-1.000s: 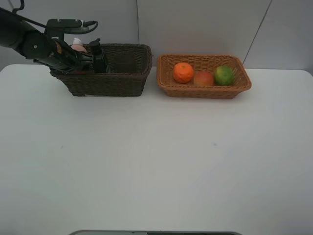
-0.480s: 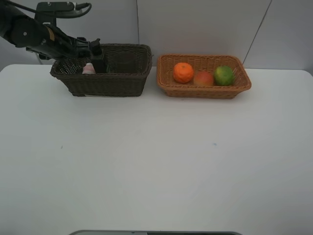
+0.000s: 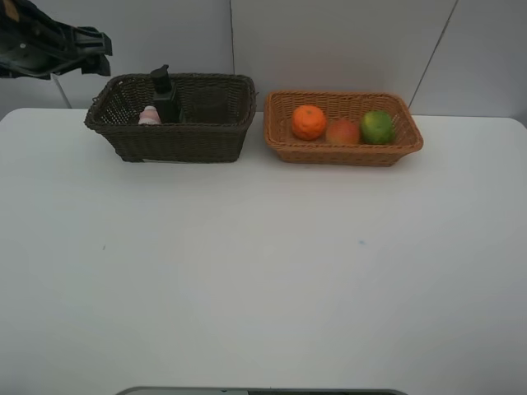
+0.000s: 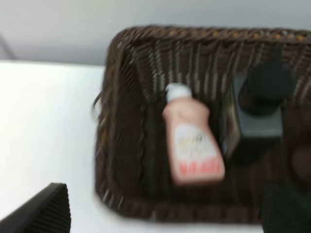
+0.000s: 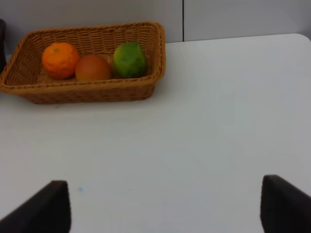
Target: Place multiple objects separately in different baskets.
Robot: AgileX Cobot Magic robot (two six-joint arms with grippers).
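Observation:
The dark brown basket [image 3: 206,140] stands at the back left and holds a small pink bottle [image 3: 149,115] and a dark green pump bottle [image 3: 165,97]. The left wrist view shows the pink bottle [image 4: 192,141] lying against the basket wall [image 4: 116,145] beside the pump bottle [image 4: 260,107]. My left gripper [image 3: 97,43] hangs open above and to the left of that basket, holding nothing. The orange-tan basket [image 3: 346,155] holds an orange [image 3: 309,122], a red-yellow fruit [image 3: 342,132] and a green fruit [image 3: 377,127]. My right gripper [image 5: 165,208] is open over bare table, well short of that basket [image 5: 87,92].
The white table [image 3: 263,271] stretches in front of both baskets. A grey wall rises close behind them. The right arm is outside the exterior high view.
My left gripper opened, let go of the pink bottle inside the dark brown basket, then rose and drew back to the left. The right gripper has not moved.

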